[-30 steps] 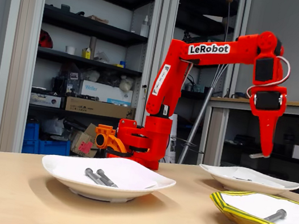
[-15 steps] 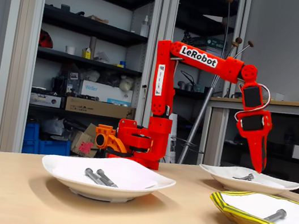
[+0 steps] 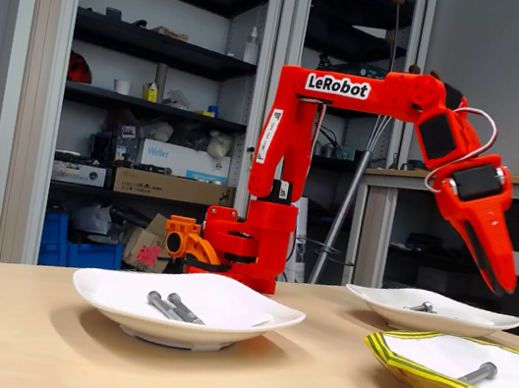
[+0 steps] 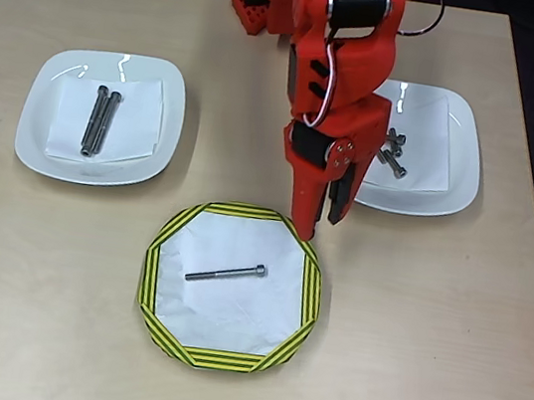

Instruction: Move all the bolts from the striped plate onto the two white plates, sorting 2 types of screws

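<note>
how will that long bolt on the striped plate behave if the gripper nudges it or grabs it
The long bolt is a thin round metal shaft, so it would likely roll sideways if nudged. It looks rigid. Lying flat on the striped plate, it may slip between the fingers.

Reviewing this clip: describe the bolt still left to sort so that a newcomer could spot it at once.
In the overhead view, find the striped plate at the table's near edge, between and below the two white plates. The long bolt lies alone on its white centre, head toward the right. The other bolts lie in groups on the white plates.
</note>
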Robot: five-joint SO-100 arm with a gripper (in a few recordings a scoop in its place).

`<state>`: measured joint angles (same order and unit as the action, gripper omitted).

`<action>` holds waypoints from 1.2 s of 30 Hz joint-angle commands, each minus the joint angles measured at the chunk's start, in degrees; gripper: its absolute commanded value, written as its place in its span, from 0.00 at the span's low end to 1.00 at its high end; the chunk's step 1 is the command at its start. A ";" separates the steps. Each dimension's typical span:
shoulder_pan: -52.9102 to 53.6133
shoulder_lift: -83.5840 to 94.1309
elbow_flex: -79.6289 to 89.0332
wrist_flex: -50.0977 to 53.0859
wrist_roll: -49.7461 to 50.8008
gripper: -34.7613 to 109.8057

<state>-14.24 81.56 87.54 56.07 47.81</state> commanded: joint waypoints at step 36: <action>11.25 -25.84 -35.16 17.84 -40.17 0.33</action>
<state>-1.32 55.46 54.49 74.97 7.21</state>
